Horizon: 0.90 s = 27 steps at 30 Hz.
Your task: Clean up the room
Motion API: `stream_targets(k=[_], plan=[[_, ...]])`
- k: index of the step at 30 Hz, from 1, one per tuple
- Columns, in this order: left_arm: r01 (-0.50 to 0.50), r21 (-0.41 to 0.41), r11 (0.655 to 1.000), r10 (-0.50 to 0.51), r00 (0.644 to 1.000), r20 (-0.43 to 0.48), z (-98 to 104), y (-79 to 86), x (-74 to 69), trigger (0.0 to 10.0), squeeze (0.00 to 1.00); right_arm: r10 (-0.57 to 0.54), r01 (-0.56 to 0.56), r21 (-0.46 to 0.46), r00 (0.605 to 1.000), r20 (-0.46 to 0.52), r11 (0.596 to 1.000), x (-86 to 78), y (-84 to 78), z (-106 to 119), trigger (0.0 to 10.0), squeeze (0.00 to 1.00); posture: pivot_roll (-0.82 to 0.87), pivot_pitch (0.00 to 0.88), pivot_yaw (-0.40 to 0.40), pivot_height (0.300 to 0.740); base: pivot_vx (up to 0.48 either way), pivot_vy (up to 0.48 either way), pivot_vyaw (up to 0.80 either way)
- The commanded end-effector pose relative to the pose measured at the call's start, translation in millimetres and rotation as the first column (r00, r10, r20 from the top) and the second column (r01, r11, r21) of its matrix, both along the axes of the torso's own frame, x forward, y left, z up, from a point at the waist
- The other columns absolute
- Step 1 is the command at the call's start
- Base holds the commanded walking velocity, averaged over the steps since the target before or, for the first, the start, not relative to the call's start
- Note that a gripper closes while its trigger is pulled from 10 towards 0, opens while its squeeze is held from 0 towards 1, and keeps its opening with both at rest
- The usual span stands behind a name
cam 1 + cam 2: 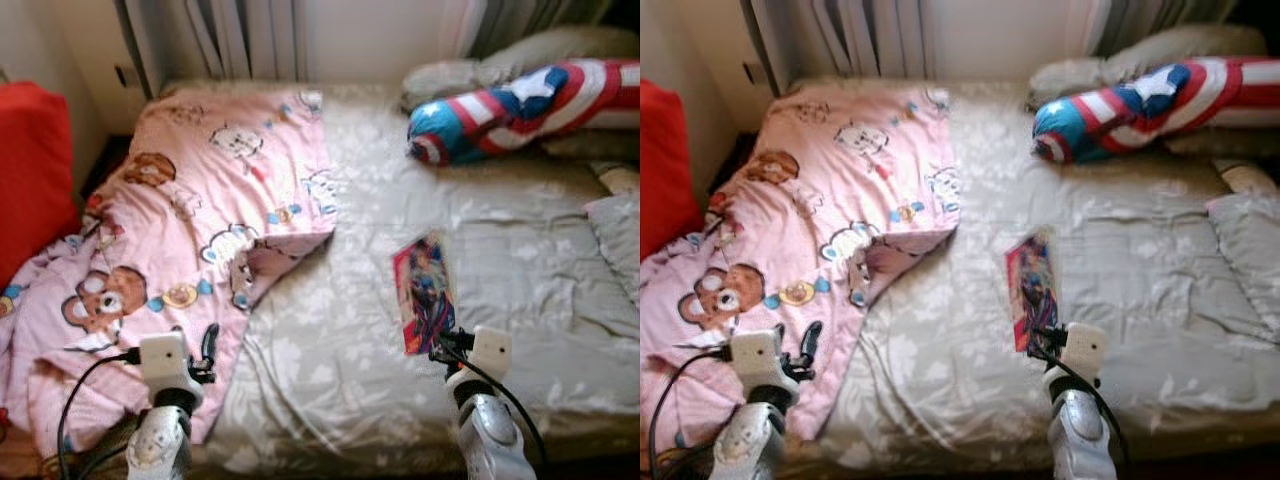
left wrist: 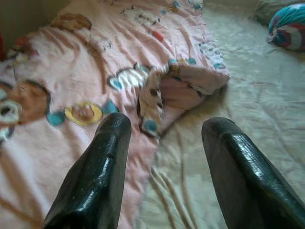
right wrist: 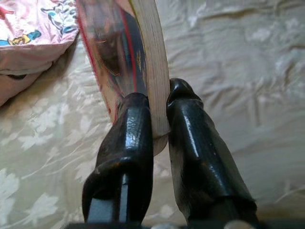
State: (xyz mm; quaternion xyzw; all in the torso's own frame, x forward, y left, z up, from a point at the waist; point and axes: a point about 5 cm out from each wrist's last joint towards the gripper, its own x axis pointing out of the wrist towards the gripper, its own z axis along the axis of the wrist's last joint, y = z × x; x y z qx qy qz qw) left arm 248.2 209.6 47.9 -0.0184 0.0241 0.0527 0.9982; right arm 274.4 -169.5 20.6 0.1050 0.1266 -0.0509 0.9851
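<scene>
A colourful picture book (image 1: 425, 292) is held up above the grey-green bed sheet (image 1: 350, 340). My right gripper (image 3: 159, 112) is shut on the book's near edge, one finger on its cover and one under its pages (image 3: 151, 57). A pink cartoon-print blanket (image 1: 190, 230) covers the bed's left half, with one corner folded over. My left gripper (image 2: 164, 126) hovers open above the blanket's right edge, nothing between its fingers (image 2: 102, 162).
A red, white and blue shield-pattern cushion (image 1: 520, 105) and grey pillows (image 1: 470, 72) lie at the head of the bed. Another grey pillow (image 1: 615, 235) sits at the right edge. A red cushion (image 1: 30, 170) stands at the left. Curtains (image 1: 230, 35) hang behind.
</scene>
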Motion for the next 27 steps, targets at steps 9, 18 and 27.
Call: stream_targets(k=[9, 18, 27], plan=[[-0.002, 0.017, 1.000, 0.003, 1.000, -0.022, -2.9, 3.2, -3.0, 10.0, 0.00, 0.058, -0.055, -0.058, 0.997, 0.044, 0.997, 1.5, 2.5, 6.9, 10.0, 0.00, 0.05, 0.139, -0.069, 0.739, 0.000, -0.265, 0.40], [0.005, 0.017, 1.000, -0.005, 1.000, -0.022, -2.8, 2.1, -2.4, 10.0, 0.00, 0.052, -0.051, -0.038, 0.998, 0.034, 0.998, 0.1, 4.7, 4.3, 10.0, 0.00, 0.05, 0.136, -0.064, 0.739, 0.000, -0.265, 0.00], [0.015, 0.019, 1.000, -0.014, 1.000, -0.019, -1.6, 1.1, -0.6, 10.0, 0.00, 0.050, -0.048, -0.038, 0.998, 0.035, 0.998, 0.5, 3.7, 3.2, 10.0, 0.00, 0.04, 0.123, -0.059, 0.739, 0.000, -0.266, 0.00]])
